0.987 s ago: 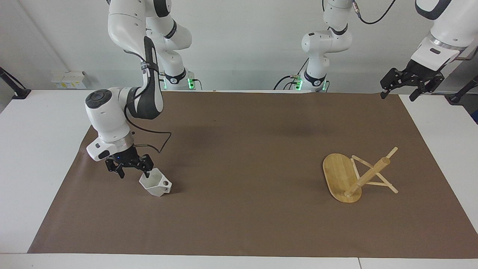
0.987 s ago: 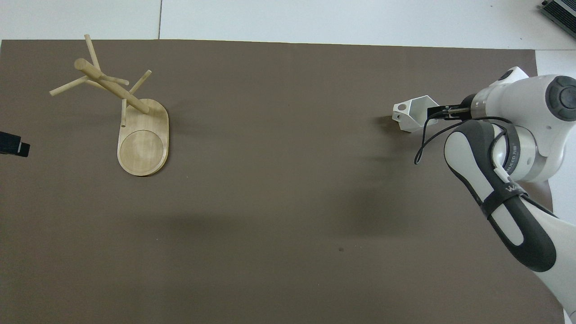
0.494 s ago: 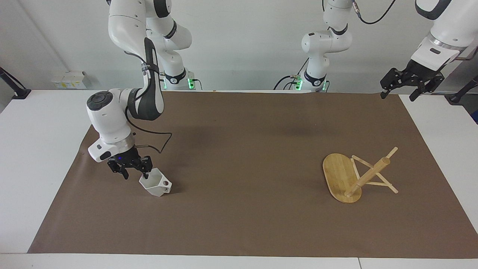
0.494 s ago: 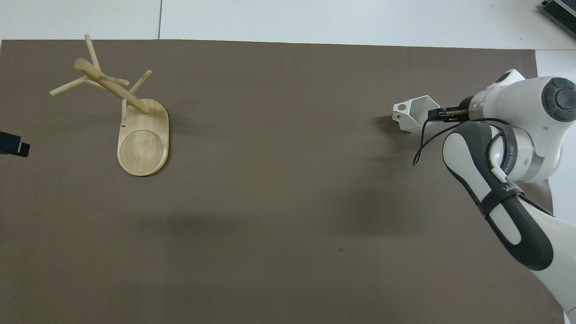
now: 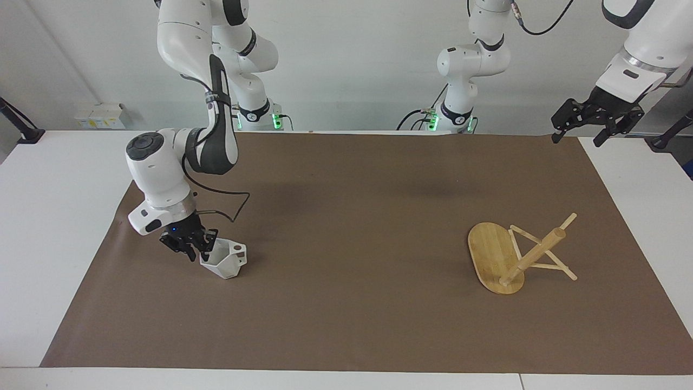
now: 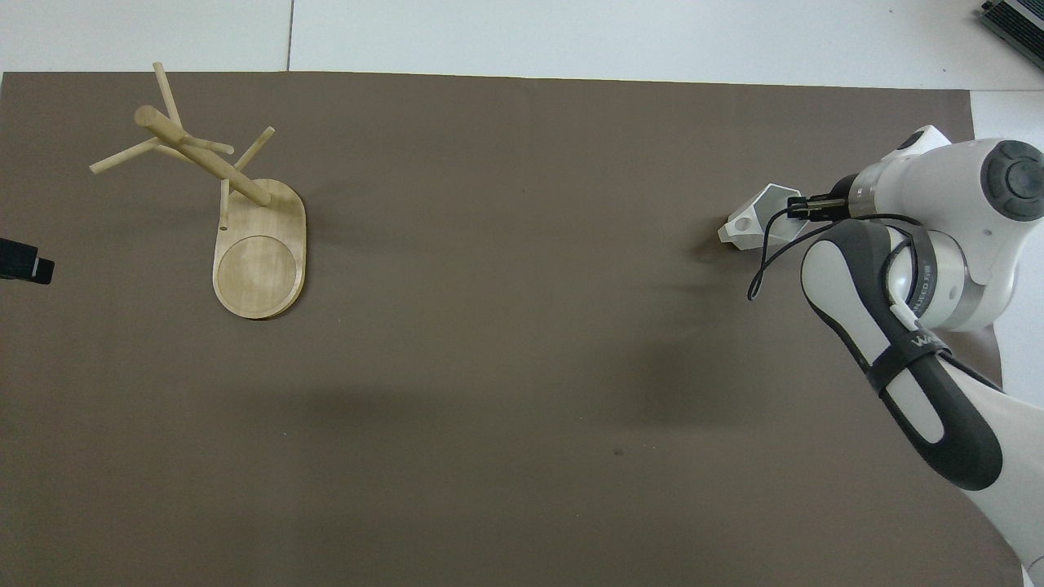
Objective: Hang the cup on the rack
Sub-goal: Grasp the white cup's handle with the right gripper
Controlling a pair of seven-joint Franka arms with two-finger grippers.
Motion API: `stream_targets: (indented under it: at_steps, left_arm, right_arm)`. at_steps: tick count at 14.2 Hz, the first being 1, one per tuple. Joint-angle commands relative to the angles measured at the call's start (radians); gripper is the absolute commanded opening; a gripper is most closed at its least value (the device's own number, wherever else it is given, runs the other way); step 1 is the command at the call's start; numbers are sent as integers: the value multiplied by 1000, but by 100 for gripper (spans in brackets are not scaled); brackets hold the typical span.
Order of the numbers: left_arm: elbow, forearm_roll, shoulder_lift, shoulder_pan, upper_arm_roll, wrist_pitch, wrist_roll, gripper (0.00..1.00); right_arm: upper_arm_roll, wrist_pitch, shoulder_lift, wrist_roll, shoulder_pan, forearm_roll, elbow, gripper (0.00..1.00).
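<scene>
Facing view: the right gripper (image 5: 196, 250) is closing its fingers on the rim of the cup (image 5: 223, 260), tilted at the right arm's end of the table (image 5: 346, 319); the left gripper (image 5: 596, 120) waits raised, fingers spread.
Overhead view: the rack (image 6: 218, 196) stands well apart, pegs free for the handle.

Facing view: high, set back from the table's end away from the robots, looking at them. Overhead view: high above the robots' end, looking steeply down and forward. Both share the brown mat (image 5: 352, 227) (image 6: 489, 326), half a turn apart.
</scene>
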Motion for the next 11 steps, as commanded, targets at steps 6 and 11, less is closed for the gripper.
stream_targets:
  at_steps: [6,11]
  left_arm:
    - [-28,11,-26,8,-6,-3,-8,100]
    - [-28,12,-27,8,-6,-5,-8,100]
  right_arm:
    - [4,3,-3,15,-2,15,-2,0]
    - [4,-110,-13,14,-2,18,62,0]
